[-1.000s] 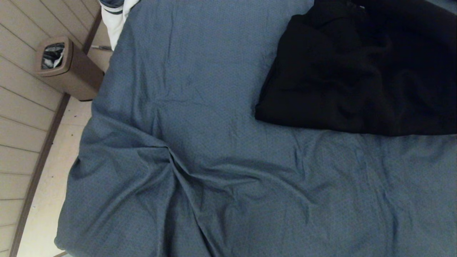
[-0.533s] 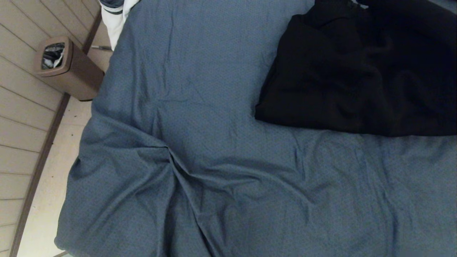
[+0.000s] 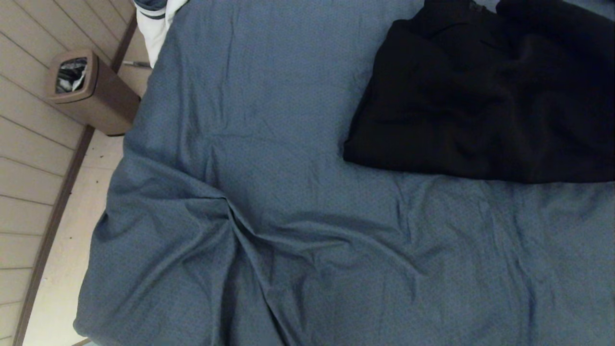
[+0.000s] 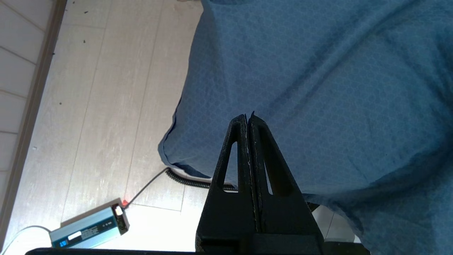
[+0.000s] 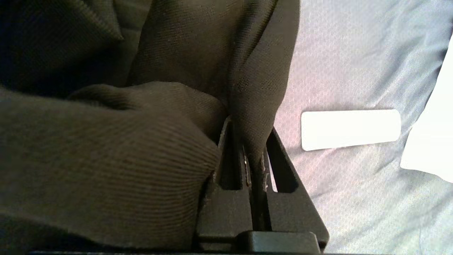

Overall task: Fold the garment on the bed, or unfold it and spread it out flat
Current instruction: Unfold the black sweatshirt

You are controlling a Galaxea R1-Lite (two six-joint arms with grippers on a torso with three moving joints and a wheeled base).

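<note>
Black hoodie point(image 3: 480, 96) bunched at far right of bed point(image 3: 269, 192). Right tool point(image 5: 252, 156) clamped on thin fabric fold; could slip out under drag of heavy cloth, or snag the sheet. Left tool point(image 4: 248, 118) shut, empty, over bed corner.

You are looking at a bedroom. A wide bed with a wrinkled blue-grey fabric sheet point(image 3: 269, 158) fills most of the head view. Beside it you see pale wood-look plank flooring point(image 3: 62, 250), a cream panelled wall with a dark skirting board point(image 3: 29, 144), and a small brown rectangular waste bin with a dark liner point(image 3: 89, 93).
</note>
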